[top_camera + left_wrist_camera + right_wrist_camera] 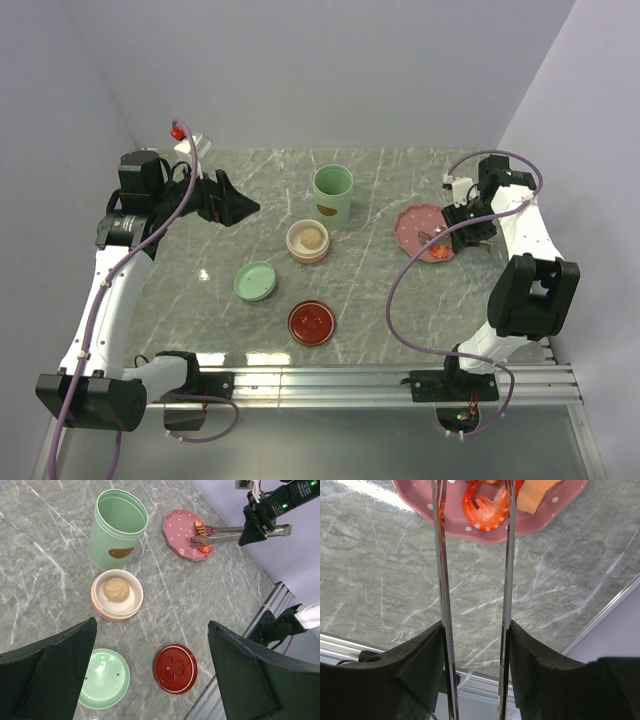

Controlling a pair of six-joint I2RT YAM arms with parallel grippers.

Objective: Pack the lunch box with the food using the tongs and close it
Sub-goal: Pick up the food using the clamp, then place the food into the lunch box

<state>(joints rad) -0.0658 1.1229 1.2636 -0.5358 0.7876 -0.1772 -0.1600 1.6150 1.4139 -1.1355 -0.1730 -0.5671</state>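
My right gripper [463,228] [475,626] is shut on the silver tongs [440,580] [225,532], one finger pressing each arm. The tongs reach over the pink plate [412,222] [455,524], their arms on either side of an orange-red shrimp piece of the food [487,507]. An orange piece [536,495] lies beside it. The lunch box's tall green can [332,195] [117,527] stands open mid-table. A pink tier [307,241] [116,594] with a pale dumpling sits in front of it. My left gripper [238,208] [150,630] hangs open and empty over the table's left side.
A green lid [256,281] [104,678] and a red lid [311,322] [175,668] lie flat on the marble table in front of the tier. The aluminium rail [340,380] runs along the near edge. Walls close in at the left, back and right.
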